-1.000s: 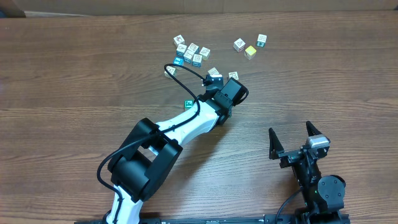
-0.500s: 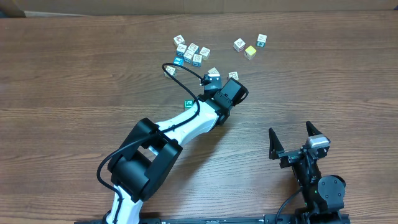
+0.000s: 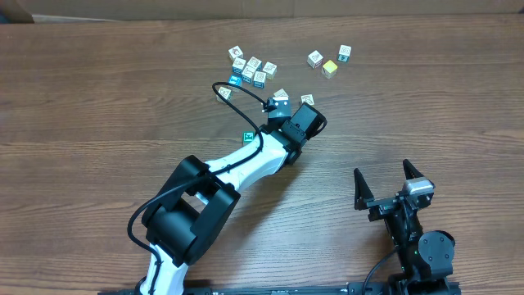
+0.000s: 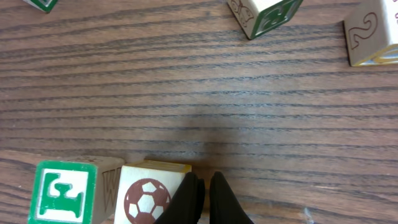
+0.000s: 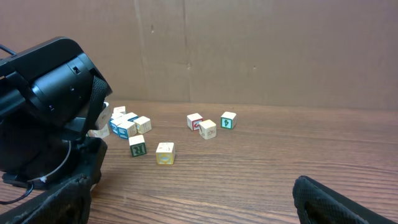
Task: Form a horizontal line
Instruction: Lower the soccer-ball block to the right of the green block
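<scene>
Left gripper (image 4: 205, 182), jaws together, is just beside the ball cube (image 4: 148, 199) of the row (image 4: 62, 191), bottom left; right gripper (image 3: 383, 175) stands open, lower right.

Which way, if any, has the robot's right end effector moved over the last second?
No. The right end effector stands open in the same spot on the overhead view, no nearer the yellow cube than before.
</scene>
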You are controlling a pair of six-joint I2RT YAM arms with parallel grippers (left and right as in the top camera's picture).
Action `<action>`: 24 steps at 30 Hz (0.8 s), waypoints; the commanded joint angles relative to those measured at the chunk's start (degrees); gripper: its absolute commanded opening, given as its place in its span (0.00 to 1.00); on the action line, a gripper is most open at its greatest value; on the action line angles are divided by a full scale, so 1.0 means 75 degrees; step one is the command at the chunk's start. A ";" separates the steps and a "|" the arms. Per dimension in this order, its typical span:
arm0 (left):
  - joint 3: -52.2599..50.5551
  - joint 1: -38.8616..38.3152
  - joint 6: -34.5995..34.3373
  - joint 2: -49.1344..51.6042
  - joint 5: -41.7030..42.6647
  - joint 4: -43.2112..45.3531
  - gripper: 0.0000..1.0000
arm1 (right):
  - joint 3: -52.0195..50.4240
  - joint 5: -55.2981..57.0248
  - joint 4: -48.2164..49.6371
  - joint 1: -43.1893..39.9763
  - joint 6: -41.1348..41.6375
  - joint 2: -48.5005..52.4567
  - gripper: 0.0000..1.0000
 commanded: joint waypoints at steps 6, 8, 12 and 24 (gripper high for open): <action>-0.0058 0.0017 -0.0102 -0.0085 -0.0251 -0.0055 0.04 | -0.0082 0.0047 0.0017 -0.0012 -0.0035 -0.0090 1.00; -0.0058 0.0017 -0.0099 -0.0085 -0.0254 -0.0055 0.04 | -0.0082 0.0044 0.0017 -0.0012 -0.0035 -0.0090 1.00; -0.0058 0.0017 0.0020 -0.0085 -0.0265 -0.0052 0.04 | -0.0082 0.0044 0.0017 -0.0012 -0.0035 -0.0090 1.00; -0.0058 0.0015 0.0015 -0.0085 -0.0423 -0.0090 0.04 | -0.0082 0.0044 0.0017 -0.0012 -0.0038 -0.0090 1.00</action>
